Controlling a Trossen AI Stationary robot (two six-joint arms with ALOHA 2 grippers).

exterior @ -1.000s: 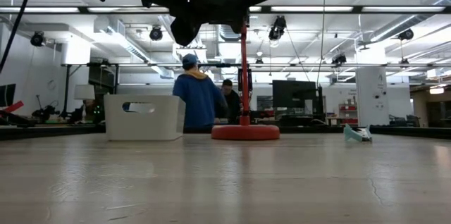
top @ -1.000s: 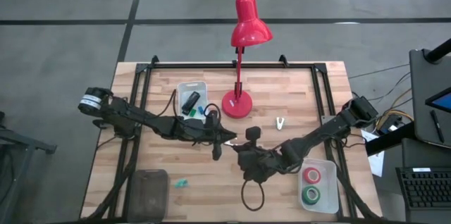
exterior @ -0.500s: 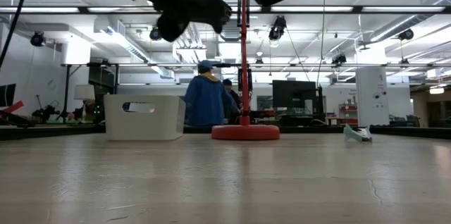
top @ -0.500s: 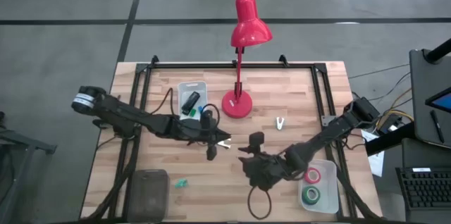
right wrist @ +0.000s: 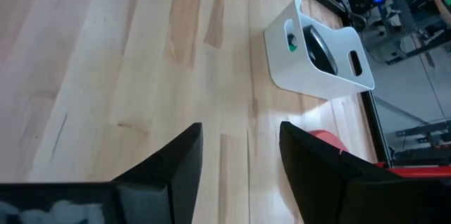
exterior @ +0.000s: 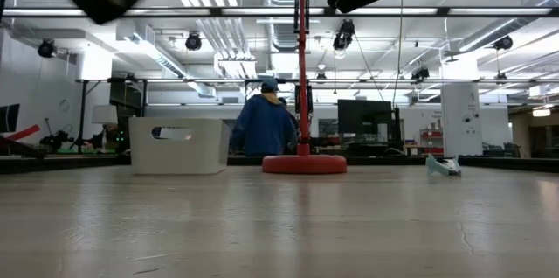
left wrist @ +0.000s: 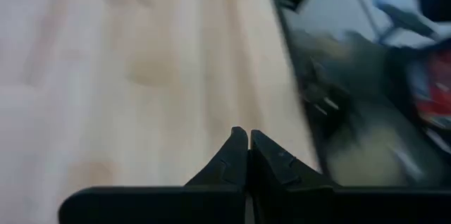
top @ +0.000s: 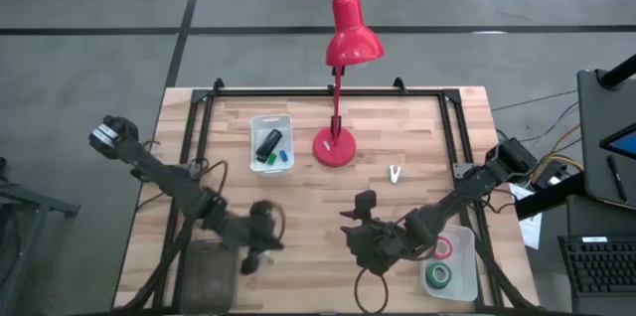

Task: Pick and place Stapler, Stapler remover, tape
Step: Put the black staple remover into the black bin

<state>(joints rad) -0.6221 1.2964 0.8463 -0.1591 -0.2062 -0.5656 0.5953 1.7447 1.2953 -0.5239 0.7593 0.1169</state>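
Stapler (top: 267,143), black and oblong, lies in the white bin (top: 257,123) that we find near the far edge of the table (top: 417,137), left of centre, with small blue and green blocks beside it in the same bin. At the near left corner we see a dark open container (top: 206,268); the left gripper (top: 254,253) hangs just beside it toward the table's middle, and its fingers (left wrist: 232,155) are closed on a small, thin pale thing. At the far edge, near the middle, stands the red lamp (top: 344,68), its round base on the wood. Right of the lamp base we note a small pale clip-like object (top: 395,173), too small to identify. The right gripper (top: 360,241) hovers over the near middle of the table; in the right wrist view its fingers (right wrist: 173,160) are spread apart and empty. At the near right corner a second white bin (top: 459,232) holds the tape (top: 438,248): one red roll and one green roll.
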